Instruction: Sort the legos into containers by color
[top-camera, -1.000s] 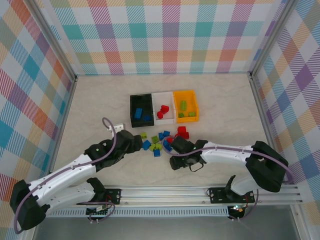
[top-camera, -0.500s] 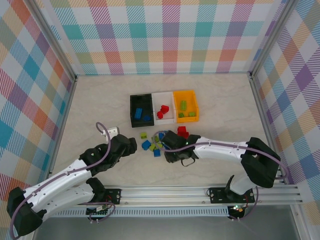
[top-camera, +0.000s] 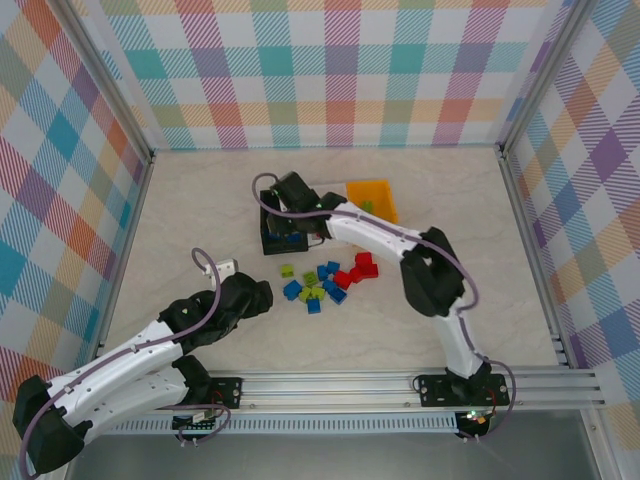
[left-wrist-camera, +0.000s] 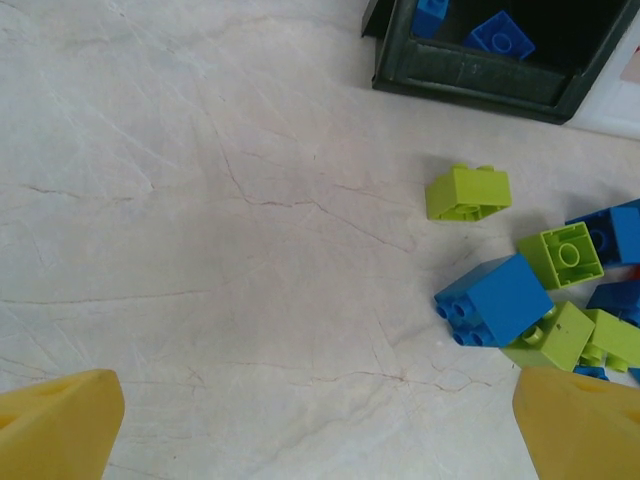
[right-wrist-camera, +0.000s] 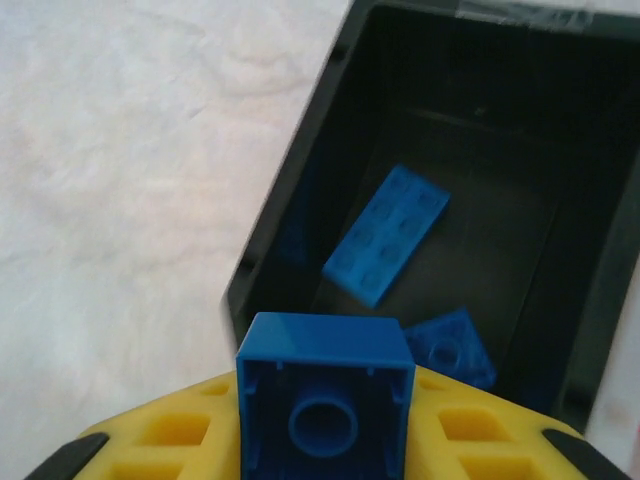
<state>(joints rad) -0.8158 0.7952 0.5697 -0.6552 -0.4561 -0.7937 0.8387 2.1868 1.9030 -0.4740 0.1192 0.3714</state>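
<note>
My right gripper is shut on a blue lego, its hollow underside facing the camera, held above the near left corner of the black container. Inside lie a flat blue plate and another blue brick. From above, the right gripper reaches over the black container. The orange container holds green bricks; the white container is mostly hidden under the right arm. Loose legos lie in a pile. My left gripper stands open just left of the pile, its yellow fingertips wide apart over bare table.
In the left wrist view a lime brick, a blue brick and more lime ones lie right of centre, below the black container. Red bricks sit at the pile's right. Checked walls enclose the table.
The right gripper closed on a blue brick at the pile and swung up and left to above the black container. The left arm drew back slightly, then stayed still.
</note>
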